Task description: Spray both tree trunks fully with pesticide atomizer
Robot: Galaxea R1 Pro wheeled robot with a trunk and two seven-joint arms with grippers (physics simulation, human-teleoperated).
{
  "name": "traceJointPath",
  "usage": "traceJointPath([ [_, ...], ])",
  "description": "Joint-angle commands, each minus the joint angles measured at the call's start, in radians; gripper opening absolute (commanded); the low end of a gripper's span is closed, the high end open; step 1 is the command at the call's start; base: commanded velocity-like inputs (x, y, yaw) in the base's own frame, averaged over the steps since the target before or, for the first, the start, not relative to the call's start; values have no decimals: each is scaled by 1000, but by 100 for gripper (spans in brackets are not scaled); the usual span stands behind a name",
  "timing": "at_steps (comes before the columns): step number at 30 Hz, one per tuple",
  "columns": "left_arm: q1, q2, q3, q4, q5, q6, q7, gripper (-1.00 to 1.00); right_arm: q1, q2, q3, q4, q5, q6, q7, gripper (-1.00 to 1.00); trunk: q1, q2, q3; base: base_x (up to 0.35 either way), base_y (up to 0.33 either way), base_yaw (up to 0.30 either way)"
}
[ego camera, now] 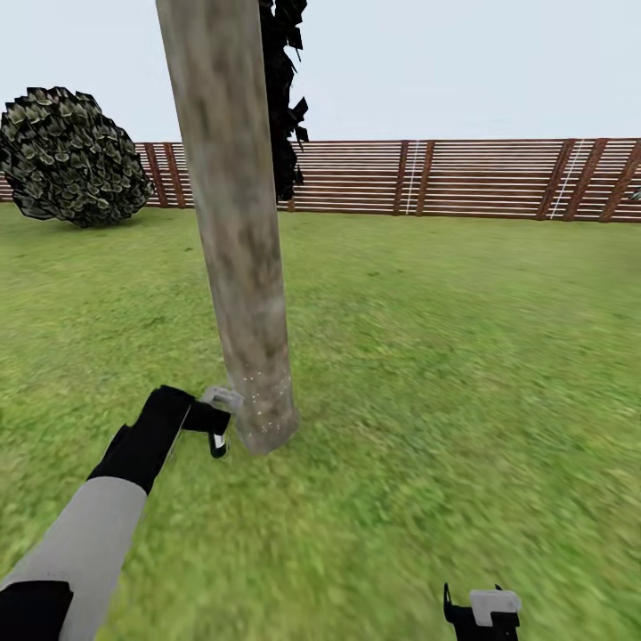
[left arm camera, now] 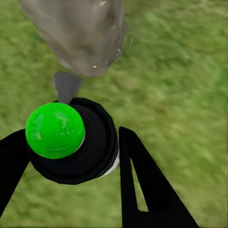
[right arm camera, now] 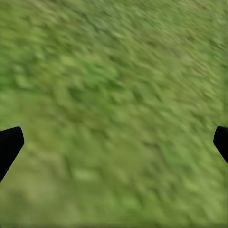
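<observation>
1. Right now your left gripper (ego camera: 216, 425) is clamped on the pesticide atomizer (left arm camera: 71, 142); the left wrist view shows its black body and green cap wedged between the two fingers (left arm camera: 147, 185), grey nozzle aimed at the foot of the tree trunk (ego camera: 236, 223).
2. Right gripper (ego camera: 481, 614) hangs low over the lawn (ego camera: 445, 374), fingers spread wide with nothing between them, well apart from the tree.
3. Pale specks show only near the base of the trunk, so I judge coverage as barely begun; the upper bark looks untouched.
4. Risk: the nozzle is very close to the bark. Lift the arm carelessly and you could knock the atomizer against the trunk and twist it in the grip.
5. Risk: spraying from one side only would leave the far face bare, and the trunk leans a little in the head view, so track it as you rise.
6. Risk: the grip sits round the body just below the cap; a bump could let it slip.
7. Ground is flat, blurry green grass, no obstacles near the trunk.
8. Surroundings: brown slatted fence (ego camera: 463, 178) at the back, a round bush (ego camera: 71, 156) far left, black foliage (ego camera: 283, 89) behind the trunk, pale sky above.
</observation>
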Motion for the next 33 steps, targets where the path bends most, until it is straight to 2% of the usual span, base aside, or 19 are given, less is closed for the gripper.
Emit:
traceJointPath([
  [1,-3,3,0,2,9,2,-8,-100,0,0,0,0,0,0,0,100,0,0,0,0,0,0],
  [4,-23,-36,-5,-4,8,4,-25,-100,0,0,0,0,0,0,0,100,0,0,0,0,0,0],
  [6,-43,-73,-6,-4,6,4,-28,-100,0,0,0,0,0,0,0,100,0,0,0,0,0,0],
  [8,-58,-87,-6,-5,6,5,-28,-100,0,0,0,0,0,0,0,100,0,0,0,0,0,0],
  [11,-78,-78,-2,-7,6,28,-30,-100,0,0,0,0,0,0,0,100,0,0,0,0,0,0],
  [12,-81,-63,-1,-11,5,42,-30,-100,0,0,0,0,0,0,0,100,0,0,0,0,0,0],
  [14,-83,-1,1,-24,8,55,-41,-100,0,0,0,0,0,0,0,100,0,0,0,0,0,0],
  [15,-76,32,1,-28,5,58,-86,-100,0,0,0,0,0,0,0,100,0,0,0,0,0,0],
  [19,-73,23,-4,-28,4,57,-97,-100,0,0,0,0,0,0,0,100,0,0,0,0,0,0],
  [21,-80,3,-6,-29,5,57,-98,-100,0,0,0,0,0,0,0,100,0,0,0,0,0,0],
  [22,-82,-25,-6,-29,3,59,-98,-100,0,0,0,0,0,0,0,100,0,0,0,0,0,0],
  [23,-83,-38,-7,-29,3,59,-98,-100,0,0,1,0,0,0,0,100,0,0,0,0,0,0],
  [25,-82,-44,-7,-29,0,60,-98,-100,0,0,1,0,0,0,0,100,0,0,0,0,0,0],
  [27,-75,-27,-1,-29,-1,59,-99,-100,0,0,1,0,0,0,0,100,0,0,0,0,0,0],
  [29,-70,15,2,-29,1,58,-100,-100,0,0,1,0,0,0,0,100,0,0,0,0,0,0],
  [30,-70,25,2,-29,2,58,-100,-100,0,0,1,0,0,0,0,100,0,0,0,0,0,0],
  [32,-64,85,2,-28,5,53,-103,-100,0,0,1,0,0,0,0,100,0,0,0,0,0,0],
  [33,-63,91,0,-28,5,50,-102,-100,0,0,1,0,0,0,0,100,0,0,0,0,0,0],
])
